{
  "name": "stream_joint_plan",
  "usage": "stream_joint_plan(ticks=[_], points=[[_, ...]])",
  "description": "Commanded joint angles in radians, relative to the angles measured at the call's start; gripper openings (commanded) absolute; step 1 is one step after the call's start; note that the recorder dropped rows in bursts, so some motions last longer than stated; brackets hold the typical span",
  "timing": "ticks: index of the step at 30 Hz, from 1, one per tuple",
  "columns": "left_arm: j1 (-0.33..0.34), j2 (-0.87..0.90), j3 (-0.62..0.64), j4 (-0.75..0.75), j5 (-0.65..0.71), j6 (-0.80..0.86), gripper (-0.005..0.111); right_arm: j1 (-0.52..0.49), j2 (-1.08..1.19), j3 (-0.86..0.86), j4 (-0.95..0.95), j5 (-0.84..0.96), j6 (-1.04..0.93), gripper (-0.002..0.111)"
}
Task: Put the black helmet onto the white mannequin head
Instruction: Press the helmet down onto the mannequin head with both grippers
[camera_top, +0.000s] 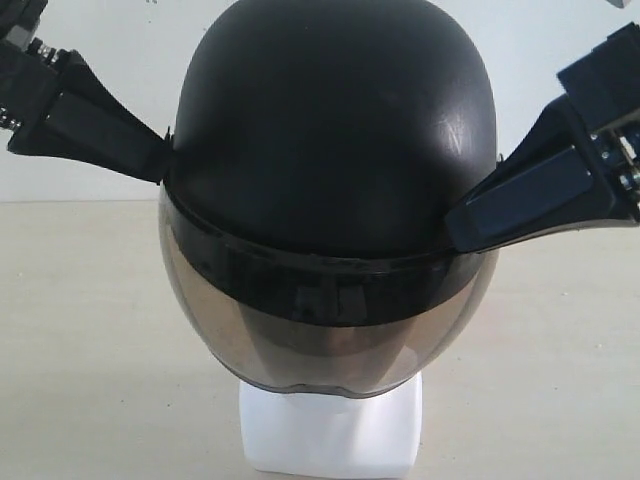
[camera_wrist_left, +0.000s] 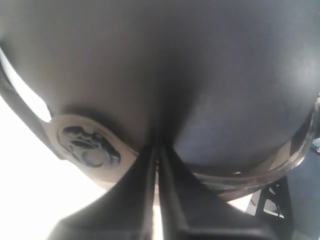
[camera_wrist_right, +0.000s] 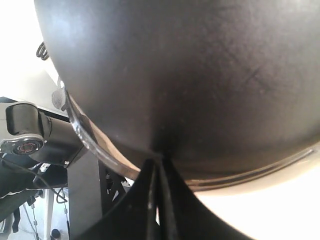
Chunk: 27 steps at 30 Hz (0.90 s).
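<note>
The black helmet fills the middle of the exterior view. It sits over the white mannequin head and covers nearly all of it. The helmet's matte dome is rounded, with faint scuffs on the right side of the view. Its smoky tinted visor curves down over the front, and the face behind it is too dark to make out. Only the head's blocky white neck base shows, just under the visor's lower edge, standing on the pale bench.

The left end effector comes in from the upper left of the exterior view. Its black fingertips touch the helmet's side where the dome meets the visor band. In the left wrist view the two fingers lie almost together, with only a thin slit of light between them, and the tips are pressed against the helmet's lower edge. An oval grey plate with a dark emblem sits just beside them.

The right end effector comes in from the right and meets the helmet at the same band on the opposite side. Its fingers are closed together, tips against the rim. The views do not show whether either pair of fingers pinches the rim itself.
</note>
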Motion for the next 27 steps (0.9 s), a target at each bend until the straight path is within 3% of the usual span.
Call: stream_joint_plan(ticks=[1, 27], points=[[-0.01, -0.006, -0.005, -0.034, -0.038, -0.013, 0.004, -0.005, 0.008, -0.001, -0.011, -0.119, -0.004, 0.0], [-0.01, -0.069, -0.005, 0.004, -0.034, -0.024, 0.004, -0.007, -0.082, -0.003, 0.021, -0.167, 0.001, 0.0]])
